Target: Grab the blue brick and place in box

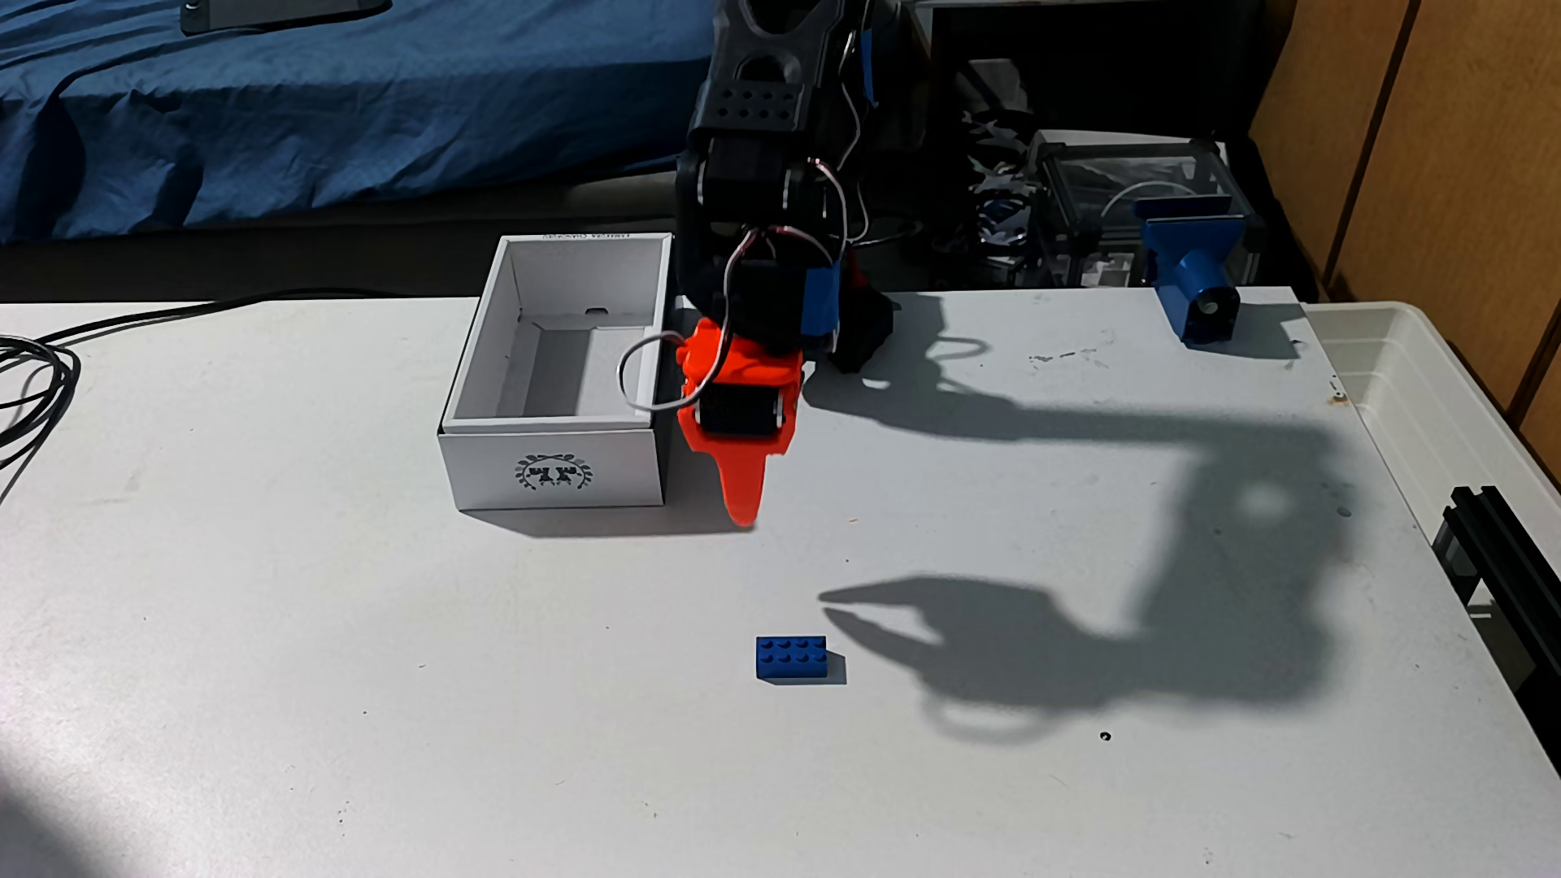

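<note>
The blue brick (791, 658) lies flat on the white table, studs up, near the front centre of the fixed view. My orange gripper (745, 513) hangs point-down above the table, behind the brick and well apart from it. Its fingers read as one narrow blade, and their shadow shows the tips almost together with nothing between them. The box (557, 473) stands open-topped just left of the gripper, its wreath emblem on the near short side. It looks empty inside.
A blue clamp-like part (1195, 270) sits at the table's back right edge. A translucent tub (1427, 397) adjoins the right side. Black cables (34, 371) coil at the left edge. The arm's dark shadow (1182, 591) falls across the right half.
</note>
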